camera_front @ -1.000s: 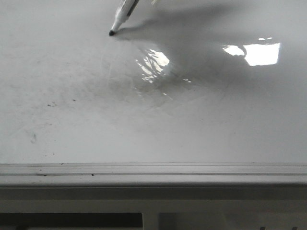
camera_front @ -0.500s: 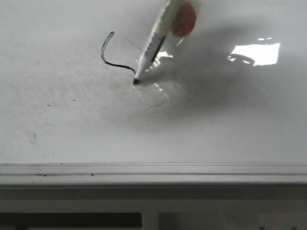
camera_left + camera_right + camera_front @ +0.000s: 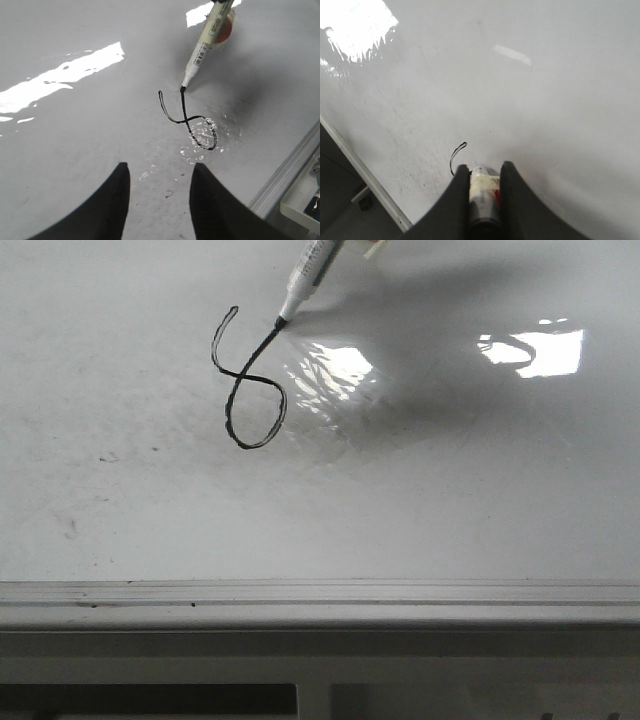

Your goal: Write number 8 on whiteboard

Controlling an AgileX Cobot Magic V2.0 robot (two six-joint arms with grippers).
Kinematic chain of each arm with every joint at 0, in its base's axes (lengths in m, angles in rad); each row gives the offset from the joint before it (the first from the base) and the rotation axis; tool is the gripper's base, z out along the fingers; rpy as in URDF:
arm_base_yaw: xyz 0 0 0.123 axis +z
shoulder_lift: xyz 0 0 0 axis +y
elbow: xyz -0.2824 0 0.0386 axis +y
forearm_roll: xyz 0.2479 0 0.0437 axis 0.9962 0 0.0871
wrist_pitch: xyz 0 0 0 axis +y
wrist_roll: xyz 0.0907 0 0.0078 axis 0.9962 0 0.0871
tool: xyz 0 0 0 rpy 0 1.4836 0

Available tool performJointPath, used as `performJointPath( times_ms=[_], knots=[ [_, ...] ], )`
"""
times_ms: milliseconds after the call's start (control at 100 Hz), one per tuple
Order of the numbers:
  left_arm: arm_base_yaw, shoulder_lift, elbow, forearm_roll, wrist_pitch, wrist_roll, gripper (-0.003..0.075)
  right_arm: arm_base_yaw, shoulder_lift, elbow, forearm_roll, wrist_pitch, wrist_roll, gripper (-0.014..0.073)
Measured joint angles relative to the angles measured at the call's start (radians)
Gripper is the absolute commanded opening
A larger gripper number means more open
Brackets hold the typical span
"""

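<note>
A thin black line (image 3: 245, 390) runs over the glossy whiteboard (image 3: 420, 500): an open top hook, a crossing and a closed rounder bottom loop, so the number 8 has an open top. The line also shows in the left wrist view (image 3: 187, 120), and its top hook shows in the right wrist view (image 3: 456, 156). A white marker (image 3: 310, 270) leans in from the far edge with its black tip on the line's upper right end; it also shows in the left wrist view (image 3: 207, 42). My right gripper (image 3: 484, 172) is shut on the marker (image 3: 484, 190). My left gripper (image 3: 159, 172) is open and empty above the board, short of the figure.
The board's pale grey frame edge (image 3: 320, 600) runs along the near side, with a dark gap below it. Bright light reflections (image 3: 535, 350) and faint smudges lie on the board. In the left wrist view the frame edge (image 3: 290, 170) runs beside the figure.
The marker drew down from the top hook, round the bottom loop and back up across to the upper right. The line grew from nothing into a near-whole figure.
</note>
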Motion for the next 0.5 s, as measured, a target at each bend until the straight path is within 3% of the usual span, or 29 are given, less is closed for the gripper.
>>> performJointPath(
  times_ms=[220,500],
  knots=[
    [0.0,0.0,0.0,0.0,0.004,0.0,0.027,0.068,0.035,0.0,-0.009,-0.097,0.0,-0.0043],
    [0.0,0.011,0.0,-0.002,-0.007,0.0,0.0271,0.139,0.029,0.0,-0.017,-0.036,0.0,-0.0043]
  ],
)
